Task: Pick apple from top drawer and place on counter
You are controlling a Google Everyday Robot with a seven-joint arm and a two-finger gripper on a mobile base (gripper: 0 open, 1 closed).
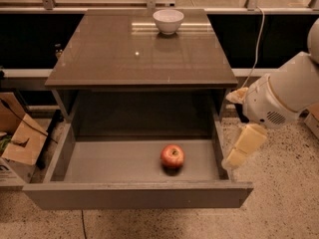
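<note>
Camera view. Shows top drawer (134, 195) pulled open, exposing apple (172, 156) on its floor, right of centre, ready for a reach from above. Places gripper (243, 148) outside drawer's right wall, low beside it; it is fully open. Puts that wall between them. Notes white bowl (168, 20) at back edge of counter (124, 54).

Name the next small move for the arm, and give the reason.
Probably swing the gripper left in the view, over the right wall of the top drawer, toward the apple. The gripper hangs outside the open drawer, apart from the apple, which lies on the drawer floor, right of centre.
</note>
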